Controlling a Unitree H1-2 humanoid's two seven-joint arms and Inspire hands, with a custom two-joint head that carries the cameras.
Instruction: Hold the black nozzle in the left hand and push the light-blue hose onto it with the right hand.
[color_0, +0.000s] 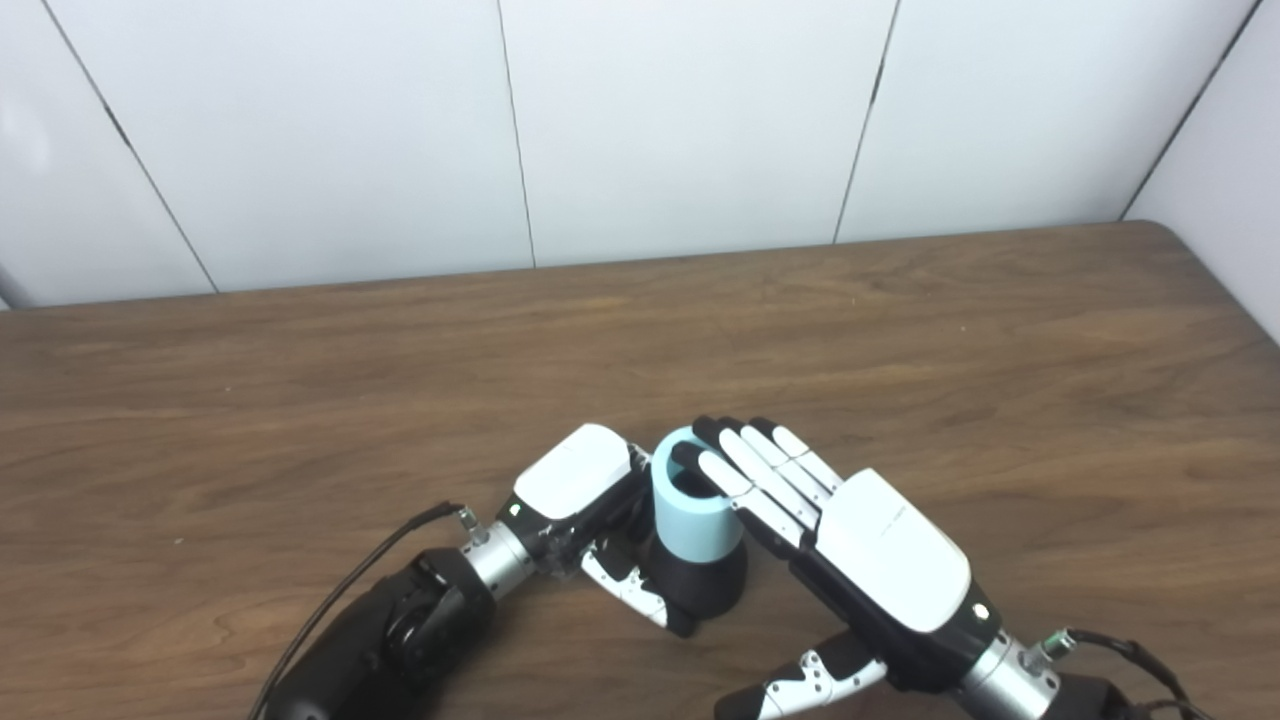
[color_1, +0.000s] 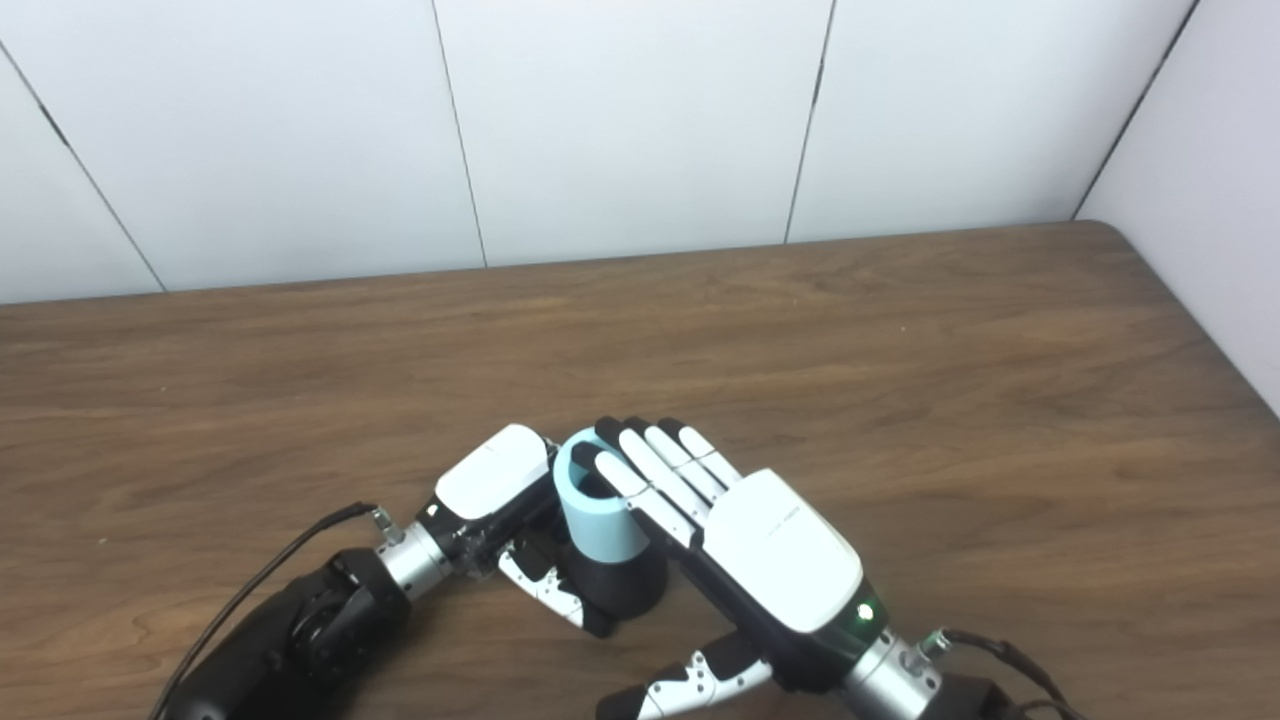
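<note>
white wall panels with thin dark seams back a brown wood-grain table (color_0: 900, 340). down at six o'clock, the black nozzle (color_0: 705, 585) stands upright, light-blue hose (color_0: 690, 510) seated on top, open end up. left hand (color_0: 590, 500), at nine o'clock of it, is clamped around the nozzle. right hand (color_0: 850, 540), at three o'clock, lies flat, fingers (color_0: 760, 470) straight, tips touching the hose rim, grasping nothing.

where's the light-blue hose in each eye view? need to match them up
Left eye view: light-blue hose just below and right of centre, standing on the black nozzle.
Right eye view: hose just left of centre, lower half.
Shared landmark: the right robot hand, fingertips resting on the hose's open top rim in both.
</note>
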